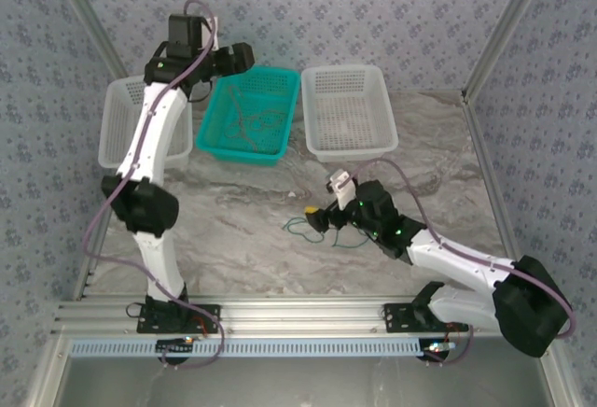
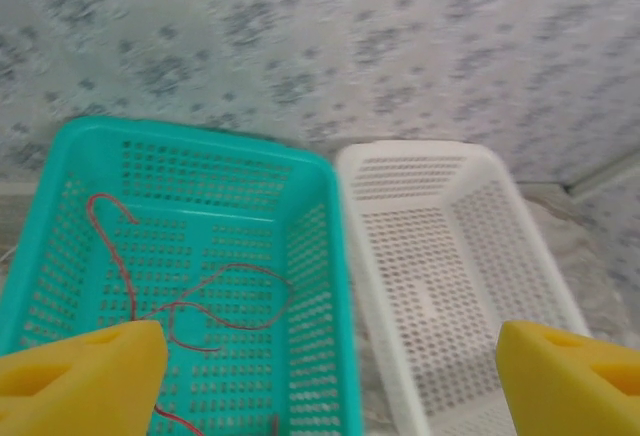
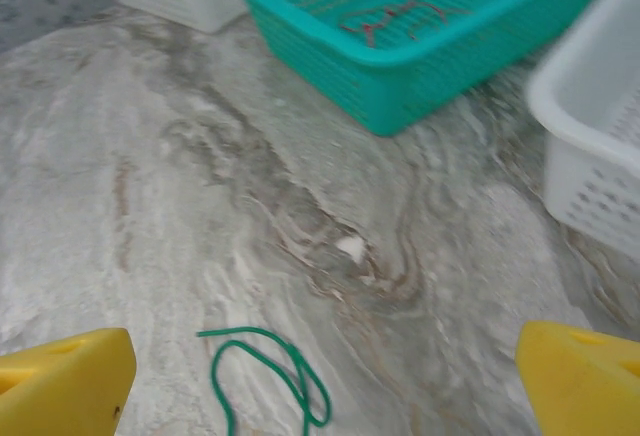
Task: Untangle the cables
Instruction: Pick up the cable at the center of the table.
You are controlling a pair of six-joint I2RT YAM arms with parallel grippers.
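1. The green cable (image 3: 245, 333) lies loose on the table (image 3: 150, 206), on the near side of the teal basket (image 1: 210, 150) and well apart from it. Reddish cables (image 2: 180, 306) lie inside the basket.
2. The right gripper (image 3: 325, 361) hangs just over the green cable, jaws wide and empty. The left gripper (image 2: 330, 356) hovers above the basket, equally wide and empty.
3. The cables look light, thin and floppy, so pulling one probably drags its neighbours. Pinching a single strand at a free loop or end looks best.

The left arm (image 1: 149, 141) reaches far out, the left tool (image 2: 325, 376) wide open. The right arm (image 1: 448, 262) bends low, the right tool (image 3: 325, 376) wide open.
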